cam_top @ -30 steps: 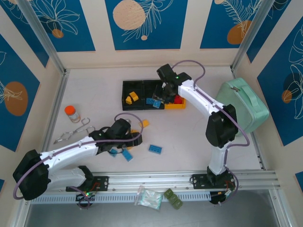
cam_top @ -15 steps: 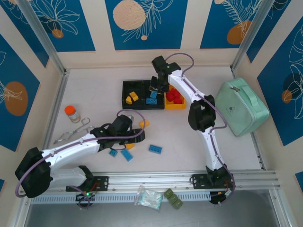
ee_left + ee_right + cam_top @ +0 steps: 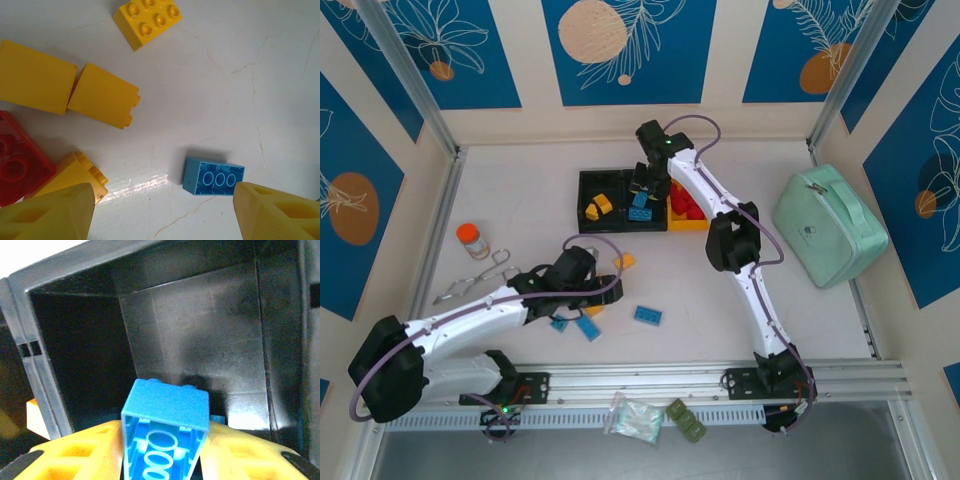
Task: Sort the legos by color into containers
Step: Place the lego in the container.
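The containers stand in a row at the back: a left black bin (image 3: pixel 584 181) with yellow legos, a middle black bin (image 3: pixel 646 226) with a blue lego (image 3: pixel 640 214), and a yellow bin (image 3: pixel 692 226) with red ones. My right gripper (image 3: pixel 643 192) (image 3: pixel 165 462) hangs over the middle black bin (image 3: pixel 200 315), shut on a blue lego (image 3: pixel 166 427) held studs-down. My left gripper (image 3: pixel 588 300) (image 3: pixel 165 220) hovers open above the table. A blue lego (image 3: pixel 213 177) lies by its right finger (image 3: pixel 277 215). Yellow legos (image 3: pixel 104 102) (image 3: pixel 147 20) and a red one (image 3: pixel 17 162) lie to its left.
More blue legos (image 3: pixel 647 315) (image 3: pixel 590 328) and a yellow one (image 3: pixel 625 261) lie loose mid-table. An orange-capped jar (image 3: pixel 472 238) and metal tongs (image 3: pixel 475 280) sit at the left. A mint-green case (image 3: pixel 830 225) stands at the right. A plastic bag (image 3: pixel 638 418) lies on the front rail.
My right arm moved lower over the middle black bin, carrying the blue lego. The left gripper shifted slightly over the loose legos.
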